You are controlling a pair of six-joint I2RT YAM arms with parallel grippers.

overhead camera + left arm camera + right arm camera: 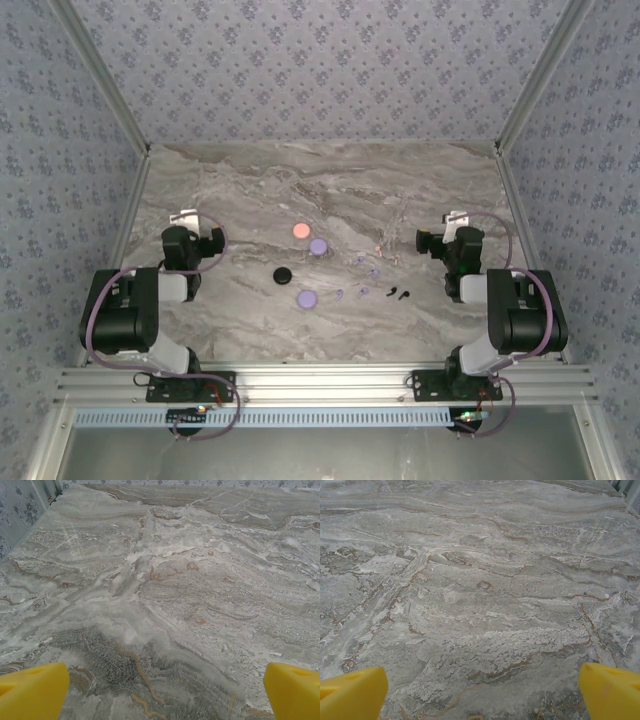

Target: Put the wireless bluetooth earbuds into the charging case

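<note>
Seen from above, the left hand (190,228) and the right hand (455,228) sat at opposite sides of the tabletop (330,180), well apart from the things between them. They were probably parked there so the middle stayed free to reach. The black pair of earbuds (398,294) lay nearer the right arm, so that arm looked better placed to fetch it. The pale purple earbuds (362,291) were scattered just to its left and a little further back. Toward the centre lay a pink disc (299,231), a purple disc (318,246), a black disc (283,274) and a second purple disc (307,298), which were likely the charging cases. No earbud rested on any disc, so the task looked unstarted.

In the left wrist view, the yellow fingertips (32,690) stood wide apart over bare marble and held nothing.

In the right wrist view, the fingertips (615,690) were likewise spread wide and empty, ready to close on something small.
</note>
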